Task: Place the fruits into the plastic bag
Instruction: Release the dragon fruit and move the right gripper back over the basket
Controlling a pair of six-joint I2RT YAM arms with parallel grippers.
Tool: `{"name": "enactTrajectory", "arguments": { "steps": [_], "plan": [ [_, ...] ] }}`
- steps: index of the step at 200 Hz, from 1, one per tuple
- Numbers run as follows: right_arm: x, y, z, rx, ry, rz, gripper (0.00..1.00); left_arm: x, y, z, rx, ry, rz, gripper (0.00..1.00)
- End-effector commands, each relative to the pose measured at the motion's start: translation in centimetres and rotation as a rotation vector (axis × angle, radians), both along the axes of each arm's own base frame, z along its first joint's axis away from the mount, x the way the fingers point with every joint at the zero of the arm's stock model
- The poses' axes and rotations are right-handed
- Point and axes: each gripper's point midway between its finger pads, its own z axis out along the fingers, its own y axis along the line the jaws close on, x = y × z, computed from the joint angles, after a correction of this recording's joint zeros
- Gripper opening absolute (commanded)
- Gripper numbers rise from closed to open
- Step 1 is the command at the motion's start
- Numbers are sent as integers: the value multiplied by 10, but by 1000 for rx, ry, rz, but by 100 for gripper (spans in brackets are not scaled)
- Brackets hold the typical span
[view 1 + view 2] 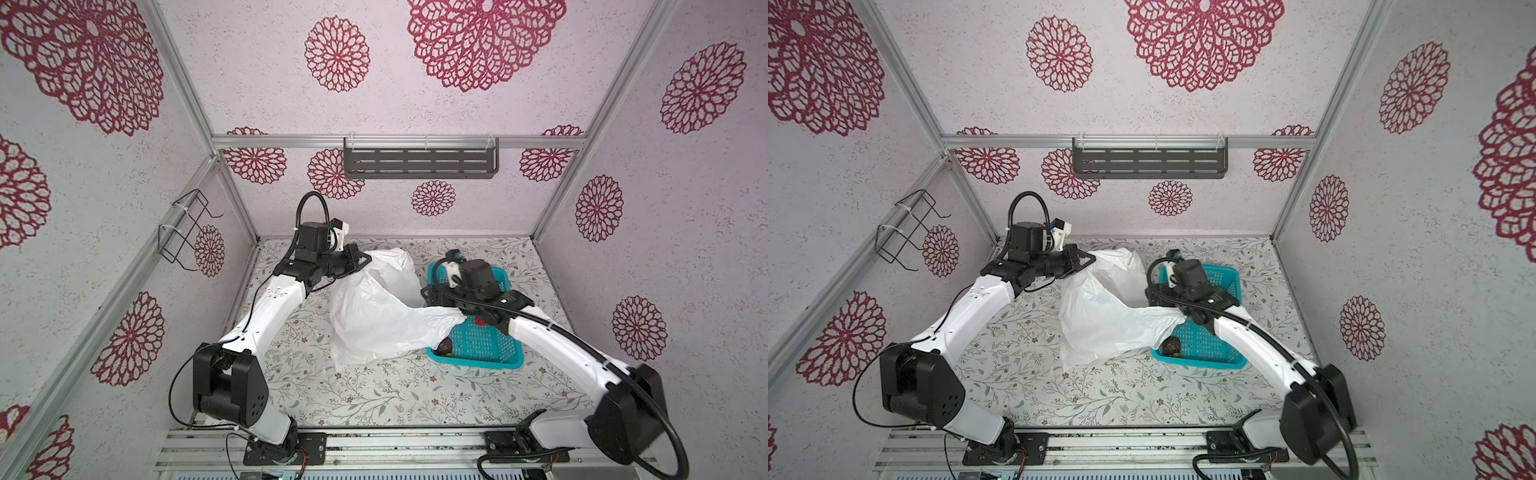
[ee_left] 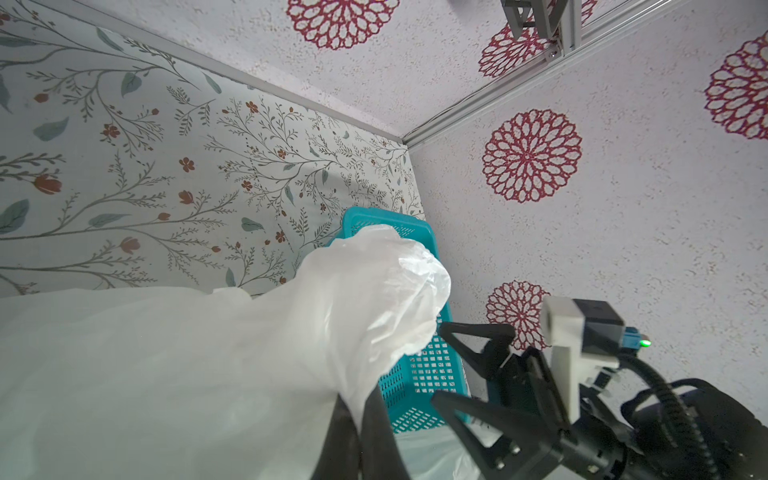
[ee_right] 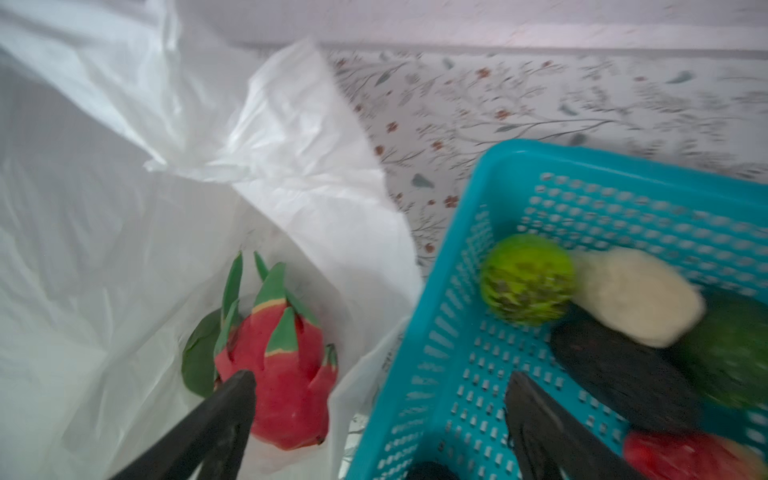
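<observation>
The white plastic bag (image 1: 374,316) lies crumpled mid-table, its mouth facing the teal basket (image 1: 478,345). My left gripper (image 1: 365,259) is shut on the bag's back edge and holds it up, as the left wrist view shows (image 2: 357,419). A red-and-green fruit (image 3: 286,374) lies inside the bag. My right gripper (image 3: 382,382) is open and empty, straddling the basket's rim beside the bag mouth. In the basket lie a bumpy light green fruit (image 3: 525,278), a cream lumpy one (image 3: 636,299), a near-black one (image 3: 623,374), a dark green one (image 3: 731,353) and a red strawberry (image 3: 681,457).
One loop of the bag drapes over the basket's left wall (image 1: 440,320) under the right arm. A dark slotted shelf (image 1: 419,162) hangs on the back wall. A wire rack (image 1: 187,232) sits on the left wall. The basket stands near the right wall.
</observation>
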Motion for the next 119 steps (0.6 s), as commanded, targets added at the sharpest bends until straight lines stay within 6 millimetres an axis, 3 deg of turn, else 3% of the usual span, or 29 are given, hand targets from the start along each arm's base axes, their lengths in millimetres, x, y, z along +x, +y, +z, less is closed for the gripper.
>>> {"name": "enactTrajectory", "arguments": {
  "steps": [1,37,84,119],
  "plan": [
    [-3,-44,5,64,-32,-206,94,3,-1,5,5,-49,-7,0],
    [-7,-93,-33,57,78,-396,91,5,-3,2,5,-40,-9,0],
    [17,-117,-83,-97,244,-435,94,1,-1,4,10,-39,-9,0],
    [44,-124,-113,-125,319,-434,97,-1,0,6,12,-44,-8,0]
  ]
}}
